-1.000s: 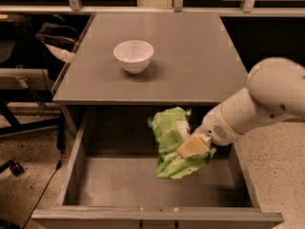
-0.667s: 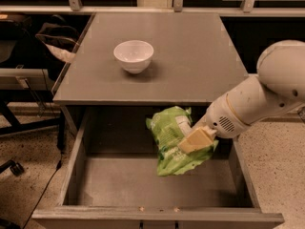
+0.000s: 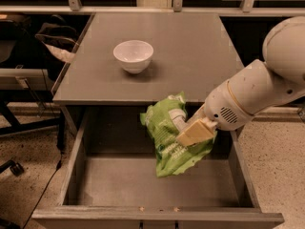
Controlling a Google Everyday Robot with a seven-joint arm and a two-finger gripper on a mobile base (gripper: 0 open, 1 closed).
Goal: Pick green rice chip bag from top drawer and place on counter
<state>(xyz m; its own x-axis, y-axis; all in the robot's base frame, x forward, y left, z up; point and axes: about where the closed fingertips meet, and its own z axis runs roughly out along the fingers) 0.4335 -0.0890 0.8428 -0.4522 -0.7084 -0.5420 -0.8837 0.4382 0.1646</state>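
Observation:
The green rice chip bag is crinkly light green with a white label. It hangs above the open top drawer, its top edge just above the counter's front edge. My gripper reaches in from the right on the white arm and is shut on the bag's right side, with one tan finger showing across it. The grey counter lies just behind the bag.
A white bowl stands on the counter at the left of centre. The drawer's thick side walls flank the bag. Dark chairs and cables are at the left. Speckled floor lies on the right.
The bag has risen in my gripper, its top going from near the counter's front edge to just above it. The arm has lifted with it.

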